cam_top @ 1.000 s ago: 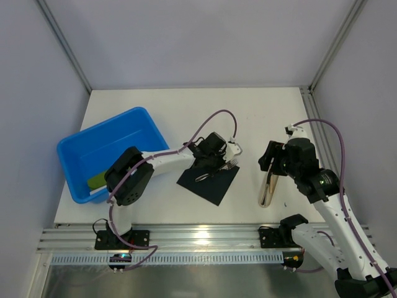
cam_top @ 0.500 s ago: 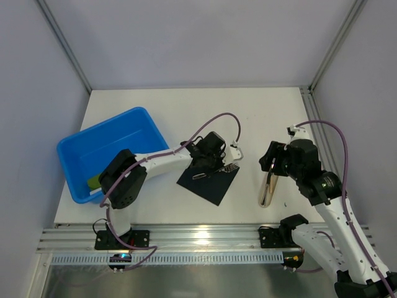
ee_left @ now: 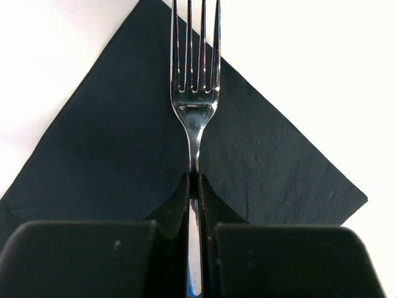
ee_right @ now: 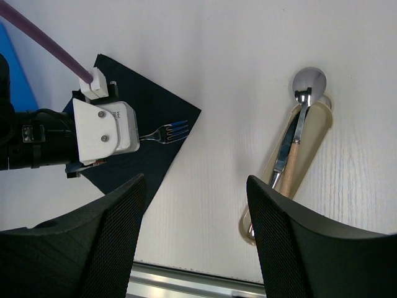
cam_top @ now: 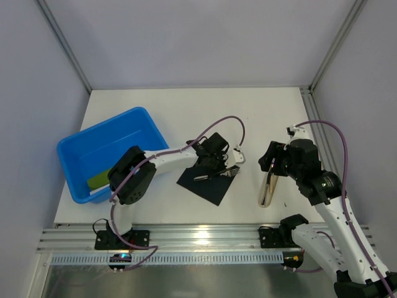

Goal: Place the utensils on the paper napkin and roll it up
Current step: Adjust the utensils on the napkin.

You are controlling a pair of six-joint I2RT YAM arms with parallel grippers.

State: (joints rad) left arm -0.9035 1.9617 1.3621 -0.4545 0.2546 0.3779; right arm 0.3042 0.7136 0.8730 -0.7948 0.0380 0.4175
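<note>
We see the left gripper (ee_left: 193, 180) hold the fork (ee_left: 194, 105) over the black napkin (ee_left: 99, 155).

Its two fingers are pinched tight on the fork's handle, and the prongs point to the napkin's right corner. We cannot tell if the fork touches the paper. The napkin lies flat in the middle of the table. The right gripper (ee_right: 195, 186) is wide open and holds nothing. On the right, a spoon (ee_right: 308, 81) and a knife (ee_right: 282, 155) lie in a beige holder (ee_right: 316, 133). A blue tub (cam_top: 80, 155) sits on the left.
</note>
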